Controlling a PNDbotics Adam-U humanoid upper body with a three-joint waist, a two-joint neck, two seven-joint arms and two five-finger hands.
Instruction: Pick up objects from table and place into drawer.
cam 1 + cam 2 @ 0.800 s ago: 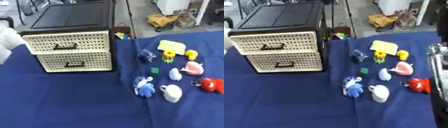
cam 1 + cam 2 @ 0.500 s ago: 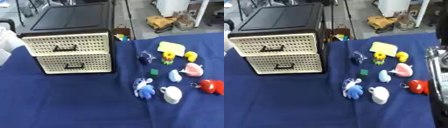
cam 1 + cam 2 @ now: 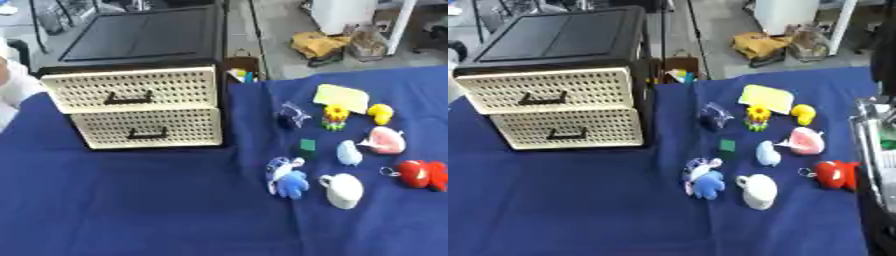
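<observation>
Right arm: only a silver and black stretch of it shows along the right edge of the right eye view; whether the hand's fingers are apart or together cannot be told. No part of the left hand appears in either view.

Counter: covered with a dark blue cloth. Nearest the arm lies a red toy with a small ring at its left side. Beyond it lie a pink toy and a yellow duck. A pale yellow pad lies flat at the far side of the group, just behind a small sunflower in a green pot. A pale blue toy lies between the pink toy and a small green cube. A dark blue toy stands left of the sunflower. At the near side, a white cup-like toy lies just beside a blue and white plush.

Cabinet: black, standing on the left part of the counter, well apart from the toys. Its upper drawer and lower drawer have cream perforated fronts with dark handles; the upper one is slightly open, the lower one closed. No writing or brand can be read on any item.
</observation>
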